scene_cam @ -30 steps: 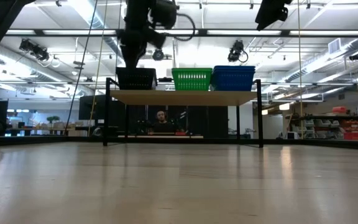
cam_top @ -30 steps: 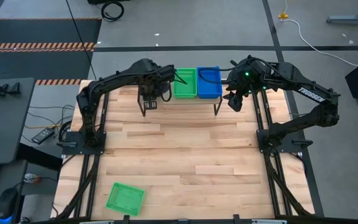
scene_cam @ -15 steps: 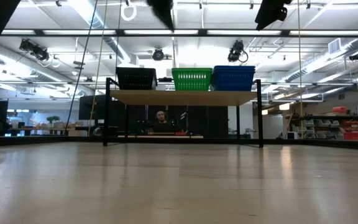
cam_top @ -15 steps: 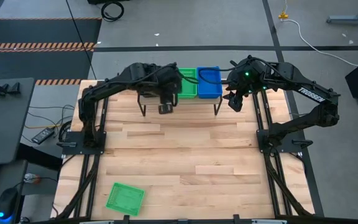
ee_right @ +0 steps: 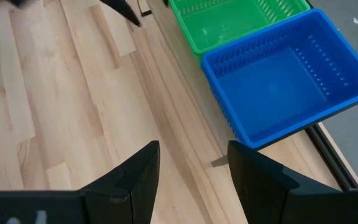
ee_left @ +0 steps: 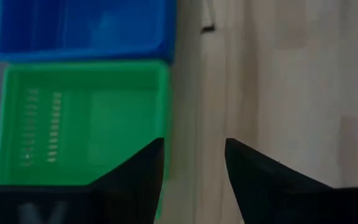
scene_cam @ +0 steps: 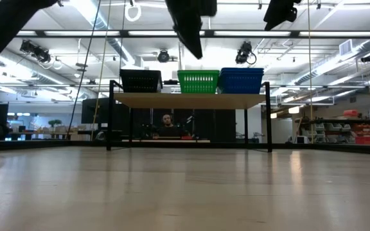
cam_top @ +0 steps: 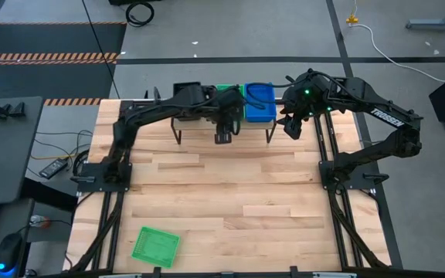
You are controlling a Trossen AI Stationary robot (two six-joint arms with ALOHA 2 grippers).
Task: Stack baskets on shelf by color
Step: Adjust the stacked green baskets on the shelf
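The shelf [scene_cam: 188,100] stands at the bench's [cam_top: 230,201] far edge, carrying three basket stacks [scene_cam: 198,81] side by side. One lone basket [cam_top: 155,245] lies near the bench's near-left corner, well apart from the shelf.

Black [scene_cam: 140,81], green [scene_cam: 198,81], blue baskets [scene_cam: 241,80] atop shelf [scene_cam: 188,99]; lone green basket [cam_top: 156,246] on table.

From above, the left arm [cam_top: 176,104] covers most of the shelf [cam_top: 178,133] and of the green basket [cam_top: 228,92] on it. The black basket [cam_top: 185,88] shows only a corner. At worktop height both arms are cut off by the upper edge. The person [scene_cam: 166,123] beyond the shelf is too small to make out.
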